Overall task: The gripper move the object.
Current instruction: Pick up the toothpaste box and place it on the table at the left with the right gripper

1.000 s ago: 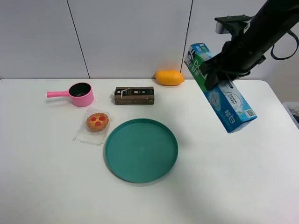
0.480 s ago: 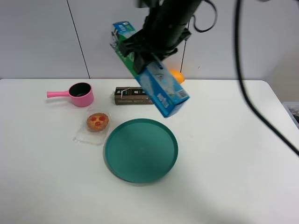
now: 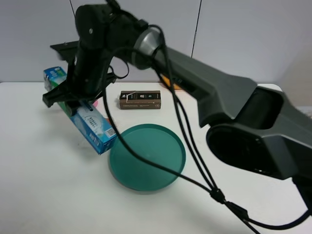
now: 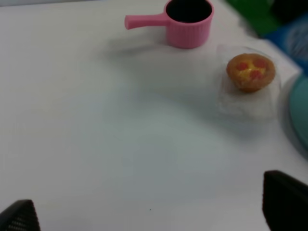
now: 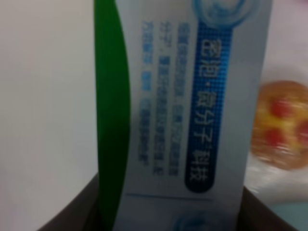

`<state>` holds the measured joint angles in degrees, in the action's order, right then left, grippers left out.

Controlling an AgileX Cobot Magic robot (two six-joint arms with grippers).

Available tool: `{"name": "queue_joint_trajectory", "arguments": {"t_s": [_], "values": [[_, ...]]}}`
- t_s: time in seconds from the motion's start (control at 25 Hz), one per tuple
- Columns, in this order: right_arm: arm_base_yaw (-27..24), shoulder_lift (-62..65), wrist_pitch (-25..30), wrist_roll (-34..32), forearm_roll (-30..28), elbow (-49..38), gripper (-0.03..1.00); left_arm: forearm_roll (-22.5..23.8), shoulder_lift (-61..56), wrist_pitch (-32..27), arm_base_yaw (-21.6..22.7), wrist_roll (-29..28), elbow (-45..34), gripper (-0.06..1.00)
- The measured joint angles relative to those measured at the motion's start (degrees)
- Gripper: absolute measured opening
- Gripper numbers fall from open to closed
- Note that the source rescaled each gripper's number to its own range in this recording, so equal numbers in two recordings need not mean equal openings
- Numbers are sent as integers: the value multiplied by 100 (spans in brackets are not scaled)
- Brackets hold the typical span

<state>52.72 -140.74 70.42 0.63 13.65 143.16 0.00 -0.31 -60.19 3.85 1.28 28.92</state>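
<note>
Since half a second ago the carton [image 3: 82, 116] has been carried from above the brown box [image 3: 140, 99] across to the left part of the table [image 3: 44, 185], and the right arm now reaches past the middle of the exterior view.

Carton: long and slim, blue, white and green. It is held clear of the table and tilted, upper end toward the back left. Its lower end lies just beside the left rim of the green plate [image 3: 146, 183] as the high camera sees it. In the right wrist view a green stripe runs along one side of the carton [image 5: 163, 96]. A blue band carries white Chinese characters that appear to read "密泡·微分子科技". The smaller print beside the band is too blurred to read.

Right gripper [image 3: 68, 100]: clamped on the carton near its middle, with the dark fingers [image 5: 72, 211] pressed to either side of it.

Left gripper [image 4: 151, 207]: its two fingers stand wide apart, with nothing between them, above bare table.

Brown box: lies flat behind the plate. It bears a white mark and small print, illegible at this size.

Pastry [image 4: 250, 72]: round, with red spots, in a clear wrapper beside the plate rim [image 4: 299, 120]. It is also visible past the carton in the right wrist view.

Pink pot [image 4: 188, 21]: upright beyond the pastry, its handle pointing away from the carton.
</note>
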Motion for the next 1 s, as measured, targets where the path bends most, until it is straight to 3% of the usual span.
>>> {"name": "queue_joint_trajectory", "arguments": {"t_s": [0.4, 1.0], "values": [[484, -579, 5, -110, -7, 104, 2, 0, 0, 0, 0, 0, 0, 100], [507, -1301, -15, -289, 139, 131, 2, 0, 0, 0, 0, 0, 0, 100]]}}
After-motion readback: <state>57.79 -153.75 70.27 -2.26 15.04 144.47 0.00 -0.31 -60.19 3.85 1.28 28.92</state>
